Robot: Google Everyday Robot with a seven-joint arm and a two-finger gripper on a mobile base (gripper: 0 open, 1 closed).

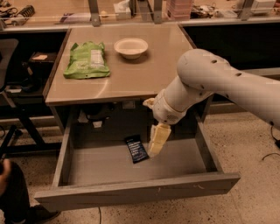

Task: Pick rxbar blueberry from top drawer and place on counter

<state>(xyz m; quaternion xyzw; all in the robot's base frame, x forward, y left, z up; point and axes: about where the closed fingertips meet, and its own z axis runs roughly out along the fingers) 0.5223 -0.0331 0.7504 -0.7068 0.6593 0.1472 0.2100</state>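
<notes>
Fingers point(158, 139) hang just beside rxbar blueberry point(137, 148); flat, navy-black, in top drawer point(100, 168).

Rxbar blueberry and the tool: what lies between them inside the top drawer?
Nothing. In the camera view the tool hangs just beside the rxbar blueberry, inside the top drawer; at most a sliver of bare grey floor separates them.

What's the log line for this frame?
phase: pre-grasp | gripper: in top drawer, beside rxbar blueberry | bar flat on drawer floor | counter: green bag, bowl

Robot lab, cluttered bench point(52, 8) bkgd, pincer point(156, 146) in top drawer point(131, 192)
</notes>
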